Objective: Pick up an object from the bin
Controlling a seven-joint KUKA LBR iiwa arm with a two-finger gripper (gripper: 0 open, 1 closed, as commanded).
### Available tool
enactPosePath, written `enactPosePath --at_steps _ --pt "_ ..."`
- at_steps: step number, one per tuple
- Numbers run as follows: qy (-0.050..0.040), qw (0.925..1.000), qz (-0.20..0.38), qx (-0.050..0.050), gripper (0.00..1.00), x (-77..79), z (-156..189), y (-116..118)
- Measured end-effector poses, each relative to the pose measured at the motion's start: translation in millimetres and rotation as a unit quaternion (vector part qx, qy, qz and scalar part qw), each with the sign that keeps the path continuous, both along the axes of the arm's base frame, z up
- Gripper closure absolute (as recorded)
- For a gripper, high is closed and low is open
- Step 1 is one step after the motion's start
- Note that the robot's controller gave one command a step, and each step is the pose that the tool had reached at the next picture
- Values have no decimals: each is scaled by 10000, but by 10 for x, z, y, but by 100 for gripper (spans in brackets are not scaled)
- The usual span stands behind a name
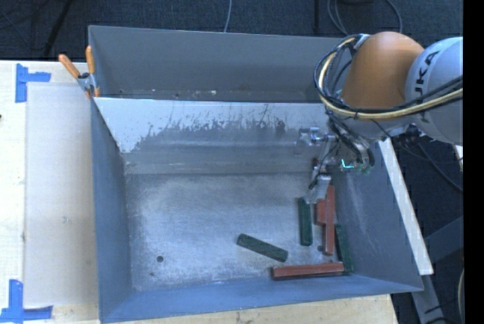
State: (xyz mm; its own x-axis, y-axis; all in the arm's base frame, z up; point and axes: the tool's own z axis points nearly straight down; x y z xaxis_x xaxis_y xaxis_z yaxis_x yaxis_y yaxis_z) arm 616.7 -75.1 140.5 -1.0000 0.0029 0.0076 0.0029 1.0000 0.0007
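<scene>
My gripper (pixel 321 182) hangs low at the right side of the bin, under the orange wrist cover. Its fingertips stand just above the far ends of two upright-lying sticks: a dark green bar (pixel 304 222) and a reddish-brown bar (pixel 327 218) beside it. Nothing shows between the fingers. A second dark green bar (pixel 262 247) lies slanted on the floor to the lower left of the gripper. Another reddish-brown bar (pixel 308 270) lies flat along the near wall.
The bin's right wall rises close beside the gripper and the two upright-lying bars. The arm with its cables reaches in over the right rim. A small dark speck sits on the floor at the lower left.
</scene>
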Motion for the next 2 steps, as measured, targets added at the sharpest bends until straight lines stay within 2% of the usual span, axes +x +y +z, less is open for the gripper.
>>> enactPosePath --at_steps 1,2 --pt "-14 9774 2114 17 0 -417 -726 -239" --pt "-33 9772 2122 11 100 -401 -708 -234"
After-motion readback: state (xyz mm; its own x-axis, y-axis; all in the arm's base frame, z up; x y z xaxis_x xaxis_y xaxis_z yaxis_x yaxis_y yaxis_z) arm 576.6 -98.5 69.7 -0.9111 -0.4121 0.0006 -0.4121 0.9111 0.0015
